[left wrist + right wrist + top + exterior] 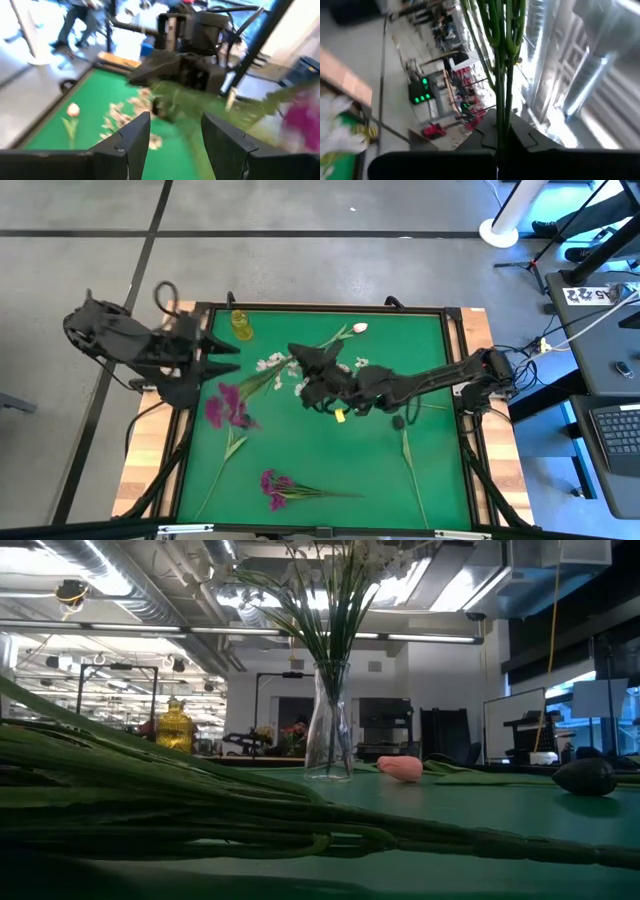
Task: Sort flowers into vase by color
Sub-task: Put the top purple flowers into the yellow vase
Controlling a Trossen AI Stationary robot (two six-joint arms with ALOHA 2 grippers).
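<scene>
A clear glass vase [328,735] stands mid-table with green stems upright in it, white blossoms [372,550] at their tops. From above, white blossoms [271,363] spread around my right gripper [300,355], which hides the vase and is shut on green stems [501,60]. My left gripper [228,358] hovers open over the table's left edge, nothing between its fingers [134,142]. Lying flat are a pink-bud flower [357,328], one magenta flower [228,408] [275,485] and a leafy stem [406,452]. My right gripper pinches a bundle of several thin green stems [502,117] between its two fingers; the stems run on past the fingertips. The hand comes from the table's right side. From above it covers the place of contact, so how high on the stems it grips I cannot tell.
A yellow vessel [240,323] stands at the far left of the green mat. A small dark object [398,420] lies beneath the right arm. Stems of the near magenta flower [200,805] fill the low view's foreground. A raised frame [330,308] rims the table.
</scene>
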